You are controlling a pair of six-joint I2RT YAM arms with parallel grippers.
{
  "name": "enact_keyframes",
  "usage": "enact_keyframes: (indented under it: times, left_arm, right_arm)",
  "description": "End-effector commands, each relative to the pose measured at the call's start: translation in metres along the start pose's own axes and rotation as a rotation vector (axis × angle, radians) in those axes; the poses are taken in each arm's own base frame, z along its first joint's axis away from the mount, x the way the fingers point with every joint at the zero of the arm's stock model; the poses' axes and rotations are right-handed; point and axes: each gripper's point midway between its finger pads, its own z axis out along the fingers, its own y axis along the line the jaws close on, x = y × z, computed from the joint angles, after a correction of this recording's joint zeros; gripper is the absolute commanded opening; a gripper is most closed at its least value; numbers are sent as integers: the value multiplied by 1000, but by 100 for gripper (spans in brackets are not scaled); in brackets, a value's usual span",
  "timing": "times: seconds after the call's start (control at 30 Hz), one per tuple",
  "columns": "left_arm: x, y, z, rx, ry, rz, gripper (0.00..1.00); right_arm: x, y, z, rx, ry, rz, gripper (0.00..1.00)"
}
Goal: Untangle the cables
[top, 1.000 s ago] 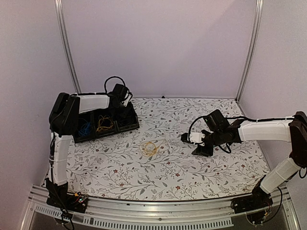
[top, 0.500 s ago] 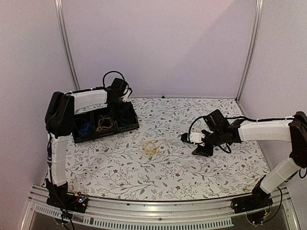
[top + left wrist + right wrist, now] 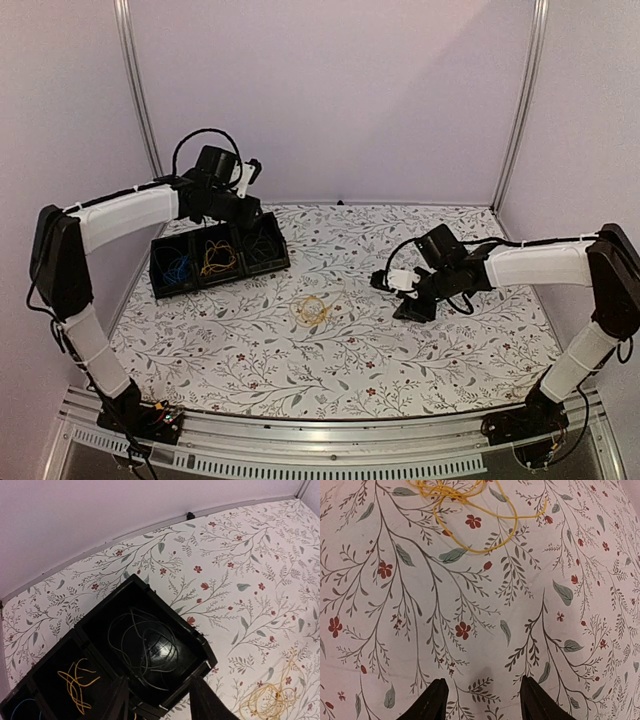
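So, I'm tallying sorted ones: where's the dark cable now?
Left wrist view: the dark cable lies coiled in the tray's end compartment, beside the yellow cable's; from above, that's the tray's right end.

In the left wrist view the picture's corner cuts off the left end of the tray (image 3: 175, 616), so only a scrap of the blue cable (image 3: 19, 711) shows. The yellow cable (image 3: 272, 697) on the bench (image 3: 240, 555) runs to the bottom edge there. In the right wrist view the same yellow cable (image 3: 465, 500) runs off the top edge. Each wrist view shows only the fingertips of its own claw, the left claw (image 3: 162, 702) and the right claw (image 3: 482, 700). From above, the tray's right compartment (image 3: 262, 252) faintly shows the coiled dark cable.
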Motion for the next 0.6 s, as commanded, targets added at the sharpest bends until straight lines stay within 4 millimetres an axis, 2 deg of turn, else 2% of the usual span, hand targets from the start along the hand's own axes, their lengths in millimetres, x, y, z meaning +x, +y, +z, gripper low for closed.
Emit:
enact_keyframes:
  times: [0.0,0.03,0.17,0.2,0.3,0.33,0.43,0.57]
  left_arm:
    - [-4,-74,-42,215,-157,-35,36]
    - [13,-89,-43,258,-157,-40,33]
    - [42,-136,-64,374,-217,-38,31]
    - [51,-150,-68,393,-221,-26,32]
    - [76,-173,-72,433,-212,-28,33]
    - [84,-182,-73,454,-201,-38,33]
    - [104,-195,-73,508,-167,-94,34]
    - [123,-202,-71,504,-159,-135,40]
  right_arm:
    - [-48,-35,-8,50,-115,125,54]
    - [-55,-41,-8,48,-129,148,54]
    - [-79,-58,-1,-2,-181,214,54]
    - [-83,-59,7,-45,-185,250,54]
    - [-102,-64,20,-133,-209,311,56]
    - [-103,-64,32,-164,-199,336,57]
    - [-104,-62,54,-221,-183,377,58]
    - [-105,-62,72,-261,-177,404,59]
